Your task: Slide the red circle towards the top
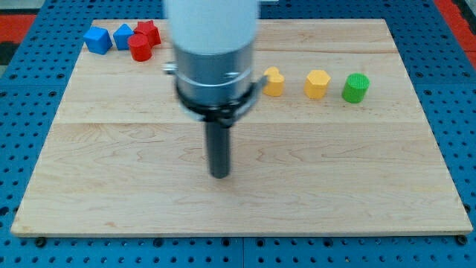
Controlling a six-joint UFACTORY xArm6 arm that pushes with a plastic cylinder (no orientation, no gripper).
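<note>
Gripperless: only a rod, my tip [220,175] on bare surface [357,164], grasping nothing, well below and right of the red circle [139,47]. Red circle near surface's top-left corner, touching a red star-like block [149,31] and a blue block [123,35]; another blue block [97,39] left. Rightward: yellow block [274,82] partly hidden by arm, yellow hexagon [317,84], green cylinder [355,88]. No writing legible.

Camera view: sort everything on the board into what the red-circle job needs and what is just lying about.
For the job:
red circle, at the view's top left
my tip, mid-board, far from every block

Lying about:
red star-like block, touching the circle
two blue blocks
two yellow blocks
green block
</note>
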